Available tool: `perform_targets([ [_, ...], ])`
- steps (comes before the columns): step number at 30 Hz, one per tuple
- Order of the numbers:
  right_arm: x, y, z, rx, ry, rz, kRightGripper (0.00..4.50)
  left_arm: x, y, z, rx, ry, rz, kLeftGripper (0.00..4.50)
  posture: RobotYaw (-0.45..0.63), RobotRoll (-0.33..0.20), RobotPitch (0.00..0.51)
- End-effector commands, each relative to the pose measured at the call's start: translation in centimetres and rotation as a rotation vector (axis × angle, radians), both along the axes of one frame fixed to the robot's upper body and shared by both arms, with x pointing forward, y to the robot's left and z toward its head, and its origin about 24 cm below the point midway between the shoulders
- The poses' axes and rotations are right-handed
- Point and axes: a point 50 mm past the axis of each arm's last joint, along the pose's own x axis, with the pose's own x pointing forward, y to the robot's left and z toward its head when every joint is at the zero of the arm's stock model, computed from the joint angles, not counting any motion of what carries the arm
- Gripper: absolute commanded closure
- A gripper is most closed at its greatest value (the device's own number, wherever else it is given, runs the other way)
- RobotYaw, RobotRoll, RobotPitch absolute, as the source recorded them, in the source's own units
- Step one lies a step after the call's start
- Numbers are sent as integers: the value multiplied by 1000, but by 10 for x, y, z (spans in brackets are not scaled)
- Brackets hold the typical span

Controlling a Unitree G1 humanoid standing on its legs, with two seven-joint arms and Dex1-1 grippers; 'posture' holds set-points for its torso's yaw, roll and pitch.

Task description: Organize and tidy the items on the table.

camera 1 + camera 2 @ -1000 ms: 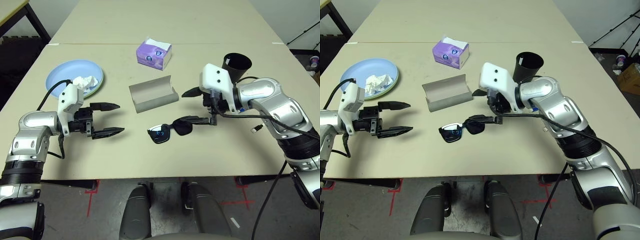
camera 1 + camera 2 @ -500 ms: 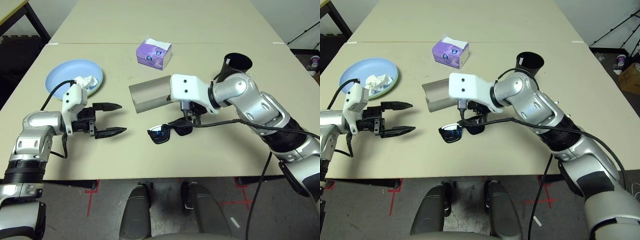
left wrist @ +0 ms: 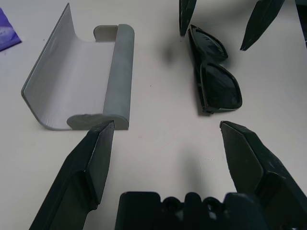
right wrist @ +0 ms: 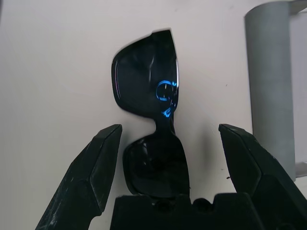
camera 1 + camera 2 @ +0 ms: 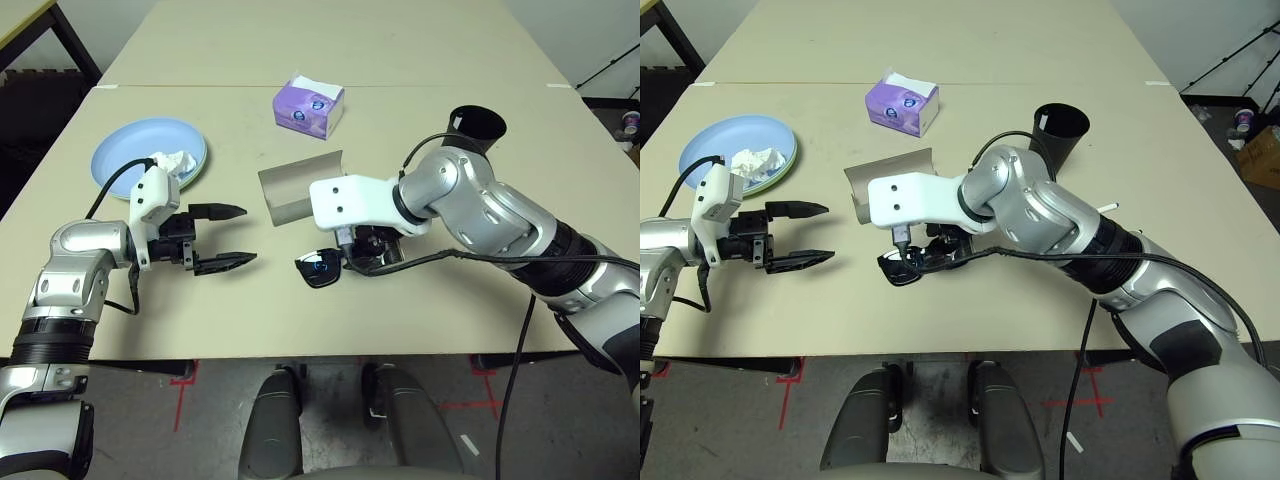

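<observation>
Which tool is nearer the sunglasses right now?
Right. The right tool hangs directly over the black sunglasses, open fingers straddling them. The left tool, also open, hovers off to their left above the table, pointing toward them.

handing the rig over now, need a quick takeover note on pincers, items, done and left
Right pincer: open, poised over the black sunglasses, fingers either side, not gripping.
Left pincer: open, empty, hovering above the table.
Grey glasses case lies open beside the sunglasses. Crumpled tissue sits on the blue plate; black cup at far right.
Done: tissue on plate. Left: sunglasses into case.
</observation>
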Motion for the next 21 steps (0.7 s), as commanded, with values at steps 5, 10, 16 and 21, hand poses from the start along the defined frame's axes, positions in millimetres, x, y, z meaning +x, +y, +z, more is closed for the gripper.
perform_targets([
  [5, -1, 8, -5, -68, -77, 64, 0, -2, -3, -5, 17, 16, -6, 31, 3, 0, 184],
  [10, 0, 11, -2, -84, -65, 63, 0, -3, -3, -7, 15, 17, 0, 31, 9, 0, 180],
  [16, 3, 10, 1, -134, -38, 55, 0, -4, -4, -9, 11, 14, 7, 31, 19, 0, 178],
  [21, 4, 10, 1, -161, -35, 62, 0, -5, -3, -9, 13, 14, 11, 31, 25, 0, 177],
])
